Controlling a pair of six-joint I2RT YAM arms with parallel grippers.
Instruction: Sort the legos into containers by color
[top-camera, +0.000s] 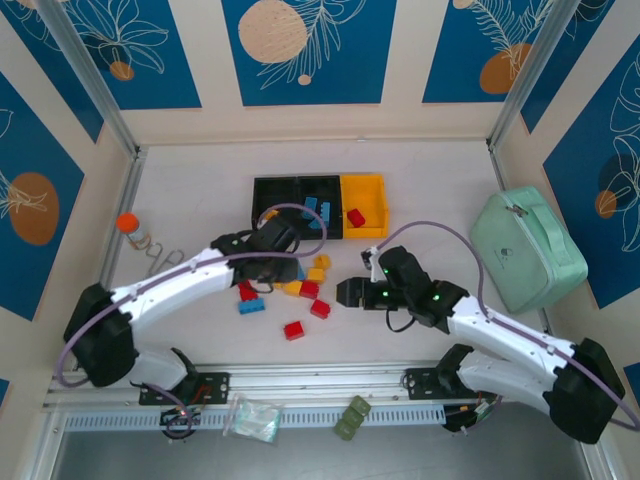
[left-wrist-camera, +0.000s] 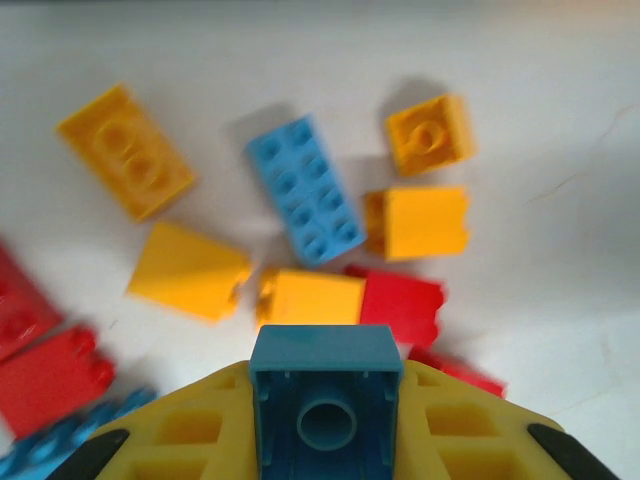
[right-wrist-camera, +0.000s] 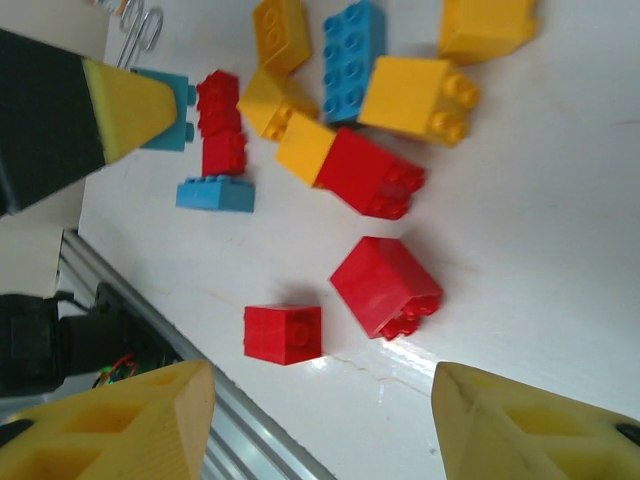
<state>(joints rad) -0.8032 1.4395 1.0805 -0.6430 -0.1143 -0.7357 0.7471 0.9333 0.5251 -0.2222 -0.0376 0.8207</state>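
Observation:
The three joined containers stand at the back centre: a black one (top-camera: 272, 195), a black one (top-camera: 318, 190) holding blue legos (top-camera: 318, 208), and a yellow-orange one (top-camera: 372, 190) holding a red lego (top-camera: 356, 217). Loose red, blue and yellow-orange legos (top-camera: 305, 288) lie in front of them. My left gripper (top-camera: 293, 262) hangs over this pile, shut on a blue lego (left-wrist-camera: 325, 400) seen from its hollow underside. To the right, my right gripper (top-camera: 350, 293) is open, high over two red legos (right-wrist-camera: 284, 333) (right-wrist-camera: 385, 285), with nothing between its fingers (right-wrist-camera: 130, 420).
A large mint-green case (top-camera: 525, 250) sits at the right. An orange-capped bottle (top-camera: 130, 228) and metal clips (top-camera: 165, 258) lie at the left. An aluminium rail (top-camera: 320, 380) runs along the near edge, with an olive-green toy (top-camera: 352, 417) and a plastic bag (top-camera: 252, 418) beyond it.

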